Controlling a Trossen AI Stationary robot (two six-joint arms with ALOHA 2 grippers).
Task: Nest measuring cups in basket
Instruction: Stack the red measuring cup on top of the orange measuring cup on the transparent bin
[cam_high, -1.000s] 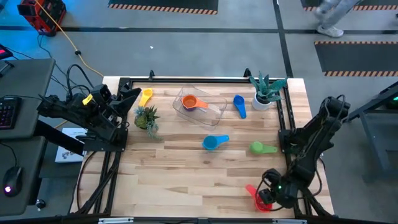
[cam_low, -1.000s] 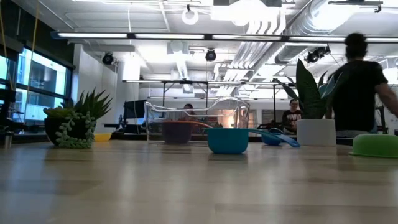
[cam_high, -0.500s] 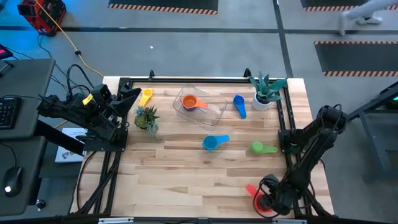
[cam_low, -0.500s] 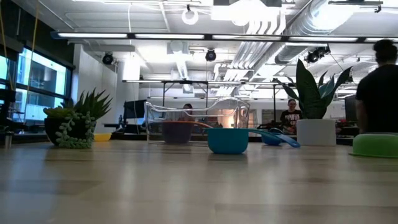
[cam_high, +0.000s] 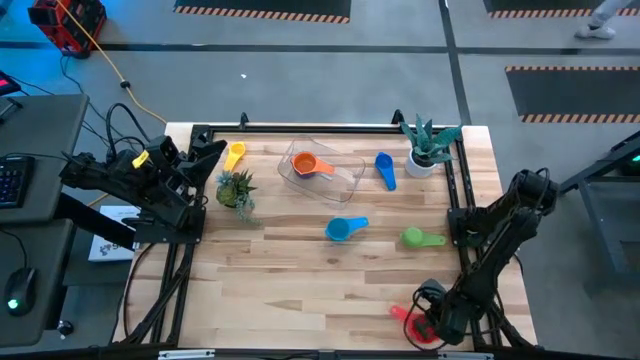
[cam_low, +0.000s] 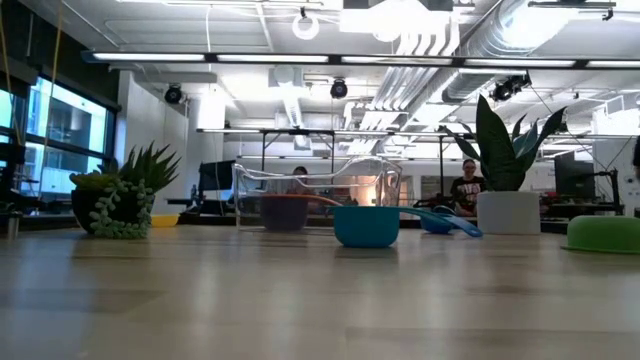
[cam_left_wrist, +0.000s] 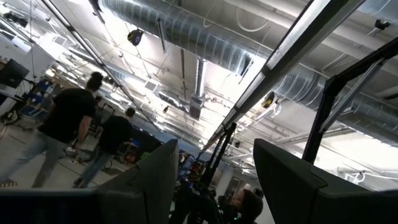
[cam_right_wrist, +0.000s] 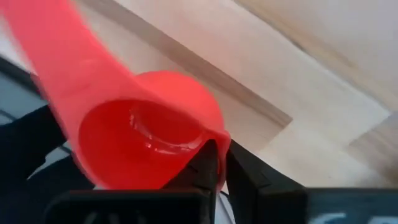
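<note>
The clear basket (cam_high: 338, 176) stands at the table's far middle with the orange cup (cam_high: 306, 165) inside it. The yellow cup (cam_high: 234, 153), blue cup (cam_high: 385, 169), light blue cup (cam_high: 345, 229) and green cup (cam_high: 419, 237) lie on the table. My right gripper (cam_high: 426, 328) is at the near right corner, shut on the red cup (cam_high: 406, 317). My left gripper (cam_high: 205, 157) is parked at the far left edge, open and empty, with its fingers pointing up at the ceiling in the left wrist view (cam_left_wrist: 211, 180). My right gripper pinches the wall of the red cup's bowl at its rim (cam_right_wrist: 217, 142) between its two fingers. The bowl's opening faces the wrist camera and the handle (cam_right_wrist: 59, 50) slants away from the fingers. Whether the cup is clear of the table, I cannot tell.
A small green plant (cam_high: 236, 188) stands at the left and a plant in a white pot (cam_high: 428, 148) at the far right. Black frame rails (cam_high: 456, 190) run along the table's sides. People show in the room behind (cam_low: 468, 186).
My right gripper has moved a little toward the table's near edge, and the red cup's handle has shifted with it. A person has walked out of the low view on the right.
</note>
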